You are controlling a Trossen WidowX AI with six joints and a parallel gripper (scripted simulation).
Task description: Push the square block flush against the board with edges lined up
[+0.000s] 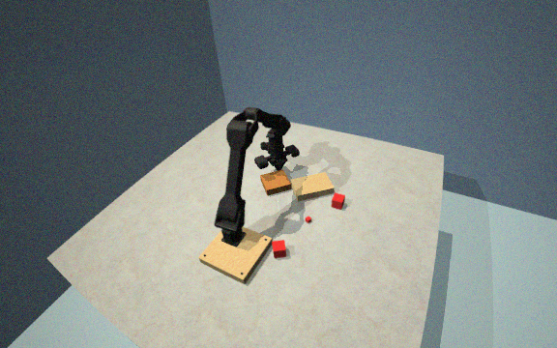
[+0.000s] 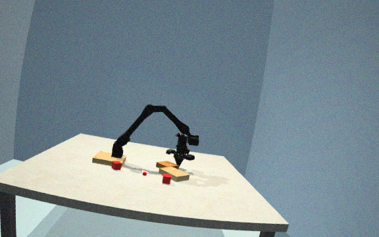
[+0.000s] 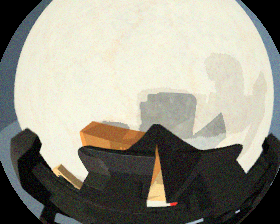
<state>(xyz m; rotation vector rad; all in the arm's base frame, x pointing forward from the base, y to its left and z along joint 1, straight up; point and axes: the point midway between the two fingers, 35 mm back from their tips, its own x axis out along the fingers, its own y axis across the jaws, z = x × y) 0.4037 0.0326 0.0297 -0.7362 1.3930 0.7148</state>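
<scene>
Orange square block, flat, darker-sided; pale tan board nearby.

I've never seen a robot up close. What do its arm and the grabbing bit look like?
The arm is matte black all over, with slim straight links between chunkier joints. The gripper is black too: dark fingers tapering to a point, with rounded lobes sticking out around them. No cables or markings are discernible.

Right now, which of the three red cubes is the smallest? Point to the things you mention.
The tiny one (image 1: 308, 219) (image 2: 144, 173), lying between the other two red cubes (image 1: 278, 248) (image 2: 116, 165); both of those are clearly bigger.
</scene>
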